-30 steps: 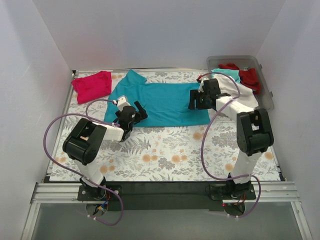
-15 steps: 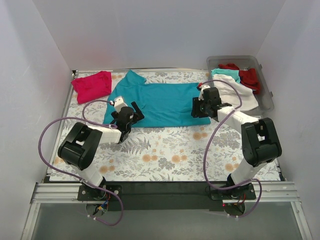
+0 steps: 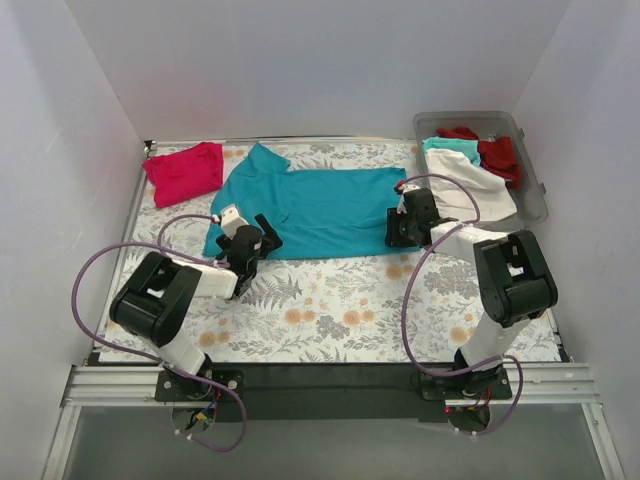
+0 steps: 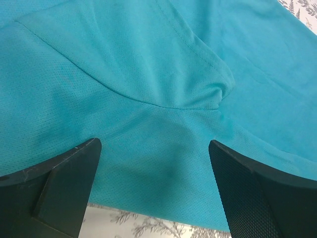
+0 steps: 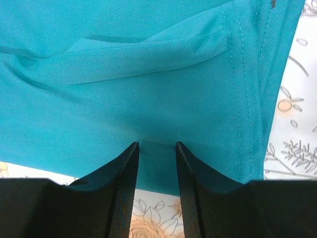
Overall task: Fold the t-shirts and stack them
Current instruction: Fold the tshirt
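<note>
Two claws sit low at the near hem of the teal cotton t-shirt [image 3: 320, 205], which lies spread flat mid-frame on the floral-print bench [image 3: 330, 300]. The left claw [image 4: 154, 146] is spread wide over the cloth. The right claw [image 5: 156, 146] shows only a narrow gap and grips nothing. A folded magenta-pink t-shirt [image 3: 185, 170] lies upper left. A clear plastic bin [image 3: 470, 117] upper right holds crumpled tees [image 3: 470, 190] in red, teal and white. Plain white walls [image 3: 300, 60] enclose the bench.

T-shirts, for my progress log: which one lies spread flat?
The teal t-shirt mid-table; the magenta t-shirt sits folded far left, the others heap in the bin.
</note>
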`<move>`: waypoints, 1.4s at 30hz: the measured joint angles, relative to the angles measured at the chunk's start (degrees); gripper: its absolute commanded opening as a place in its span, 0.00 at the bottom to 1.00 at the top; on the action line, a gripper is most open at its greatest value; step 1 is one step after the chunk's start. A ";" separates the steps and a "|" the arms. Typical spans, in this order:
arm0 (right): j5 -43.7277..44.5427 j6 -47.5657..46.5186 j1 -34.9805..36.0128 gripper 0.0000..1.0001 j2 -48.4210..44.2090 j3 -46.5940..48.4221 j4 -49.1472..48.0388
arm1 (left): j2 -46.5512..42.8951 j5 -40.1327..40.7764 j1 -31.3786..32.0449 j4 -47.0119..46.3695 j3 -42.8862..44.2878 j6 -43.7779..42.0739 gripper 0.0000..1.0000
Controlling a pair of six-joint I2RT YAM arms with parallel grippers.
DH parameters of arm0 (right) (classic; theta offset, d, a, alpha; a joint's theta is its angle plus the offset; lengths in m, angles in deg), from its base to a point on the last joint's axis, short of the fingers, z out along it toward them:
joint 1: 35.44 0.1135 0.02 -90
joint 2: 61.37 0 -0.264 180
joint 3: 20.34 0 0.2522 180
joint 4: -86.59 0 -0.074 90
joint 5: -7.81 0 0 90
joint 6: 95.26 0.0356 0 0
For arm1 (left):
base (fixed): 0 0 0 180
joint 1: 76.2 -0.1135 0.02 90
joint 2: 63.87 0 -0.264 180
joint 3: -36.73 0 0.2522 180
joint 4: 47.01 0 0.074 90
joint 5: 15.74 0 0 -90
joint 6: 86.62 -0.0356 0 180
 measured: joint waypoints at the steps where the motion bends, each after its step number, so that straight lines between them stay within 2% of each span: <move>1: 0.07 0.13 0.04 0.32 -0.52 -0.74 -0.35 | -0.66 0.04 0.00 0.00 -0.72 0.55 0.84; 6: 0.17 1.29 0.72 0.34 -3.91 -4.94 -1.36 | -4.61 0.07 0.61 1.53 -3.91 3.85 0.84; 14: -2.89 1.68 1.53 0.35 -11.02 -12.09 -0.50 | -13.03 2.01 3.56 9.51 -8.15 11.21 0.84; 22: -1.05 1.95 4.63 0.36 -19.63 -16.15 9.33 | -22.58 4.52 10.21 24.35 -9.20 15.80 0.84; 28: 1.03 2.86 7.41 0.38 -26.71 -16.02 15.63 | -28.89 6.67 11.26 35.95 -5.03 15.74 0.86; 34: 4.57 3.08 7.78 0.36 -25.59 -15.17 15.34 | -26.56 11.13 11.26 36.63 0.37 13.99 0.87; 42: 7.34 4.63 9.97 0.35 -20.41 -16.76 10.49 | -12.04 13.38 11.23 36.26 3.26 12.59 0.87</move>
